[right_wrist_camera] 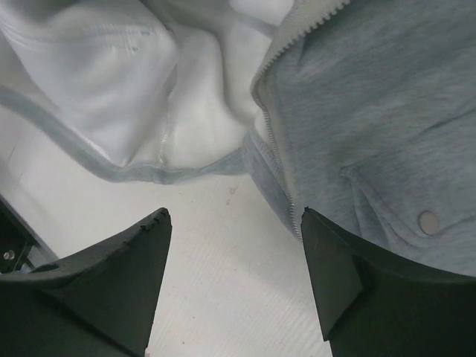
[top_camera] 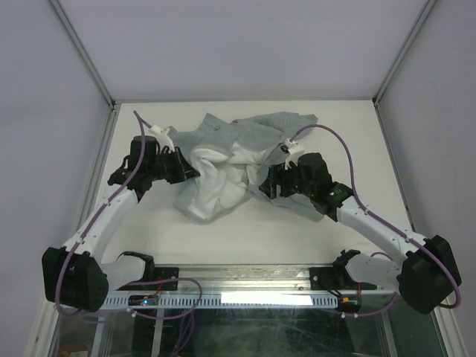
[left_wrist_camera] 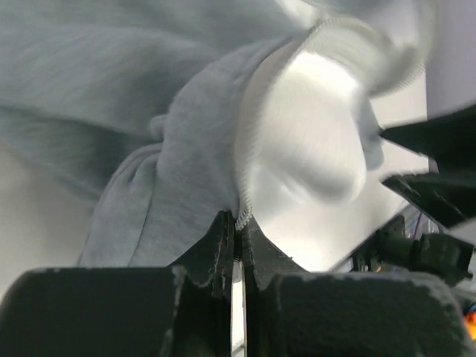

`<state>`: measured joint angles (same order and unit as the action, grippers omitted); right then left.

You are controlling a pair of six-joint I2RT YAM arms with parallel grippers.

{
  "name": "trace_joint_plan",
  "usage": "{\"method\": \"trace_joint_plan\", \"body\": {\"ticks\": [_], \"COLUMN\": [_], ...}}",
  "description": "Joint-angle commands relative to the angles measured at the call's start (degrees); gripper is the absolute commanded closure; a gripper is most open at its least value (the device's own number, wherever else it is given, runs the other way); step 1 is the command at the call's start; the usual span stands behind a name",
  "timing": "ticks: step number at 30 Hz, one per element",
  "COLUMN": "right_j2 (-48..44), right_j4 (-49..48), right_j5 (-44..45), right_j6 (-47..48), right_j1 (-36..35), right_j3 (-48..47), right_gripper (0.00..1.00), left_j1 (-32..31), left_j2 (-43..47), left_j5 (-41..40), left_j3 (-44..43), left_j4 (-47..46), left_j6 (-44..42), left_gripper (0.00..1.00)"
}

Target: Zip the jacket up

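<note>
The jacket (top_camera: 223,160) lies rumpled in the middle of the white table, pale grey-green outside with its whiter lining (left_wrist_camera: 312,141) turned up. My left gripper (top_camera: 196,174) is at its left side. In the left wrist view this gripper (left_wrist_camera: 238,222) is shut on the jacket's toothed zipper edge (left_wrist_camera: 244,149), pinched between the fingertips. My right gripper (top_camera: 262,187) is at the jacket's lower right. In the right wrist view it (right_wrist_camera: 233,222) stands open over bare table, its right finger (right_wrist_camera: 327,260) next to the other zipper edge (right_wrist_camera: 281,160). No zipper pull shows.
White table (top_camera: 245,238) with enclosure walls on the left, right and back. A metal rail (top_camera: 245,297) runs along the near edge between the arm bases. A round snap (right_wrist_camera: 428,221) sits on the jacket's front. The right gripper's dark fingers (left_wrist_camera: 439,167) show in the left wrist view.
</note>
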<state>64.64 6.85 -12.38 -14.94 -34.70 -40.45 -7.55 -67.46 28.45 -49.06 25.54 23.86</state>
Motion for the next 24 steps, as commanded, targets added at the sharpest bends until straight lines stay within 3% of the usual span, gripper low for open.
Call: {"method": "trace_joint_plan", "body": {"ticks": [1, 6, 10, 16, 20, 24], "right_j2": [-4.2, -4.6, -4.8, -5.5, -4.5, -4.9], "right_j4": [1.4, 5.4, 7.4, 5.1, 5.3, 6.3], "right_j5": [9.6, 18.3, 21.5, 21.1, 21.0, 21.0], "right_j6": [0.0, -0.5, -2.2, -2.9, -2.4, -1.2], "right_j1": [-0.1, 0.2, 1.1, 2.2, 3.1, 3.6], "right_j3": [-1.9, -2.8, -2.4, 0.3, 1.1, 2.0], "right_gripper": [0.25, 0.24, 0.23, 0.23, 0.22, 0.22], "left_j1": [-13.9, -33.0, -45.5, -51.0, -51.2, -50.9], "left_j2": [6.1, 1.3, -7.0, -20.2, -21.3, -15.5], "left_j5": [-8.5, -14.4, -14.1, -8.0, -8.0, -13.1], "left_j3": [-3.8, -6.4, -6.5, -3.1, -3.3, -5.3], "left_j4": [1.8, -0.3, -5.9, -16.7, -18.8, -14.5], "left_j6": [7.1, 11.7, 13.7, 14.2, 12.4, 8.7], "left_gripper": [1.00, 1.00, 1.00, 0.92, 0.66, 0.44]}}
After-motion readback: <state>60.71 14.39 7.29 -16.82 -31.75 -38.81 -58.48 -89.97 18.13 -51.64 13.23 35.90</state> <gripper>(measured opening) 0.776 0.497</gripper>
